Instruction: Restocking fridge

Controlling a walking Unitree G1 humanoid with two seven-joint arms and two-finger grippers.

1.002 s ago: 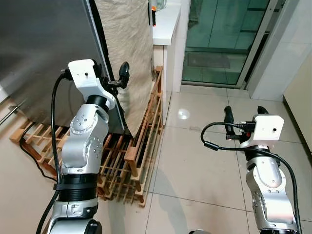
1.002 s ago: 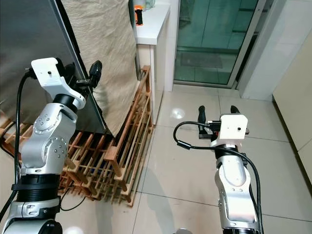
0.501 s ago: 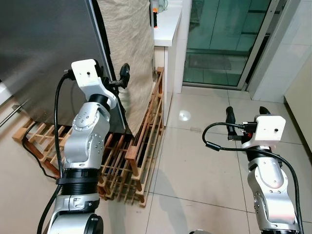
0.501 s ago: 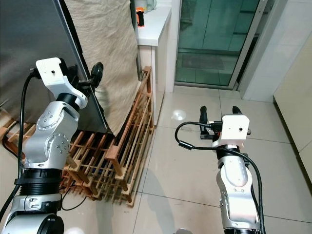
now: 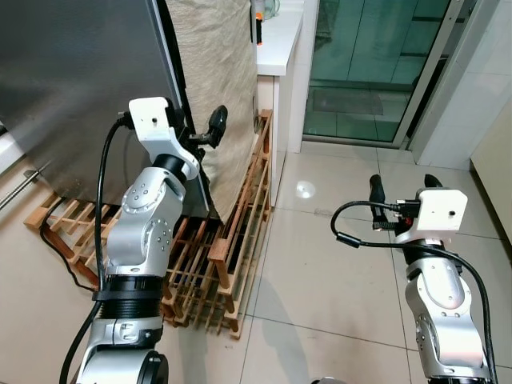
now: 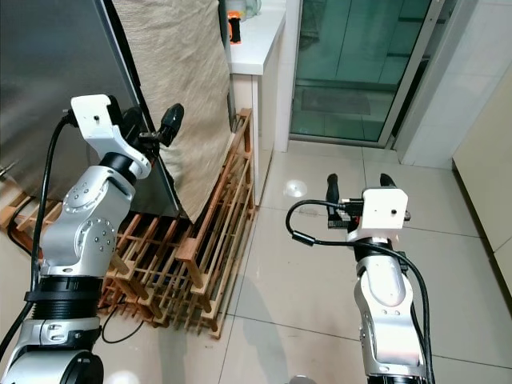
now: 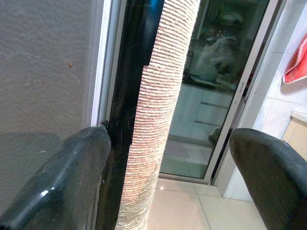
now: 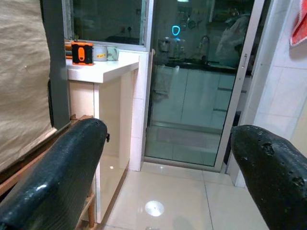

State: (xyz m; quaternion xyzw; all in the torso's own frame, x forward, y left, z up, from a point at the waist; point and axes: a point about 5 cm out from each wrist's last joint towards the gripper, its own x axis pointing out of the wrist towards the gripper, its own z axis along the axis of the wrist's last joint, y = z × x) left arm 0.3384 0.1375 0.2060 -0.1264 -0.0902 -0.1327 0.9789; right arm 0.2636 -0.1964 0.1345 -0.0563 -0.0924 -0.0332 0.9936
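The fridge (image 5: 72, 88) is a tall grey steel front on my left, with a black edge strip (image 7: 129, 96) down its side. A beige woven cloth (image 5: 216, 64) hangs over the side just past that strip. My left gripper (image 5: 202, 132) is raised to the edge and open. In the left wrist view one finger (image 7: 57, 182) lies by the grey front and the black strip, the other (image 7: 273, 177) stands well off past the cloth. My right gripper (image 5: 402, 186) is open and holds nothing, above the tiled floor to the right.
A slatted wooden rack (image 5: 232, 240) lies under and beside the fridge, with a dark cable (image 5: 56, 248) trailing over it. Behind stands a white counter (image 5: 280, 40) with an orange object (image 5: 256, 14). A glass sliding door (image 5: 368, 64) is at the back; tiled floor lies right.
My left gripper has moved a little to the right and forward along the fridge's edge. The right arm has held still.
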